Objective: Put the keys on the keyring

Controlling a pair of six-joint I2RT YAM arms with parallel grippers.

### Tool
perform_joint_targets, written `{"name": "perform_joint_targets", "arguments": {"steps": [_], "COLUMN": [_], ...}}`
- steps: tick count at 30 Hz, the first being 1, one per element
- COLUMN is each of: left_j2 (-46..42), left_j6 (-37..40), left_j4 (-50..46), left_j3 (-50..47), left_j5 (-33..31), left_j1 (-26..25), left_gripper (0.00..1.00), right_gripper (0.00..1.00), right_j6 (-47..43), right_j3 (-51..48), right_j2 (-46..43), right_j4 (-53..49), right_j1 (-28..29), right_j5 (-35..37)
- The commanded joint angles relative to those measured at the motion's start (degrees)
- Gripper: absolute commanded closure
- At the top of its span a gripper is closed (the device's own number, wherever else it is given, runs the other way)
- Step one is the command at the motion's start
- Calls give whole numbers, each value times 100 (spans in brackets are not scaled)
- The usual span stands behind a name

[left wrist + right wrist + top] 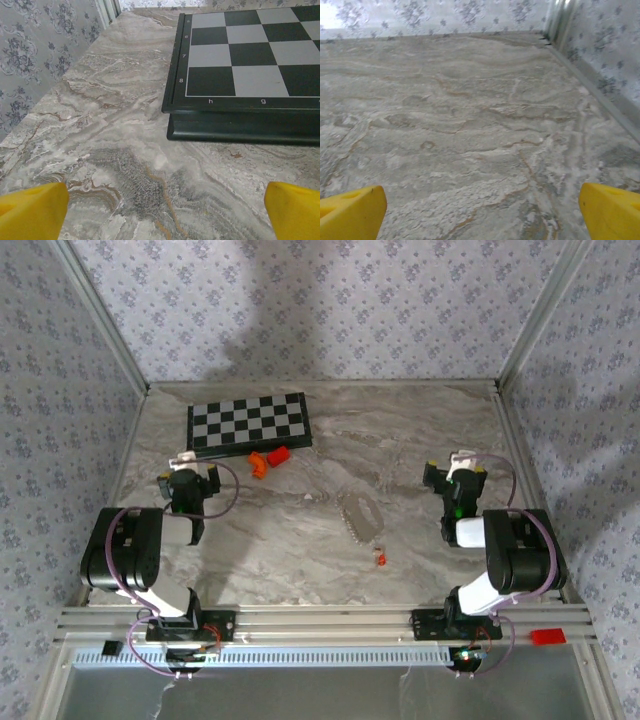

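Marbled counter (280,535): keyring (381,559) lies near centre, keys too small to tell; left gripper (195,462) and right gripper (455,462) both wide, empty; nothing threaded yet

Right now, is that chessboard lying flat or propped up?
Flat. The chessboard lies squares-up, and the left wrist view shows its bottom edge resting along the marble table.

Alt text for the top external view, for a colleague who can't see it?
The left gripper and right gripper hover open and empty over a marble table. The red keyring lies between them, nearer the right one; a chessboard with two orange blocks at its near edge sits far left.
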Motion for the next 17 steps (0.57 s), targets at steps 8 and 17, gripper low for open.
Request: {"name": "perform_joint_targets", "arguments": {"steps": [8,17], "left_j2": [-46,-53], "left_j6": [-122,-121], "left_j4": [-9,-17], "left_j3": [107,107], "left_j5": [136,132], "left_j1": [48,47], "left_gripper": [0,0], "right_gripper": [0,0], "right_j6": [-176,-176], "right_j3": [141,139], "right_j2": [43,45], "right_j4": [-355,-349], "right_j1": [-53,-46], "right_j5": [-386,-381]}}
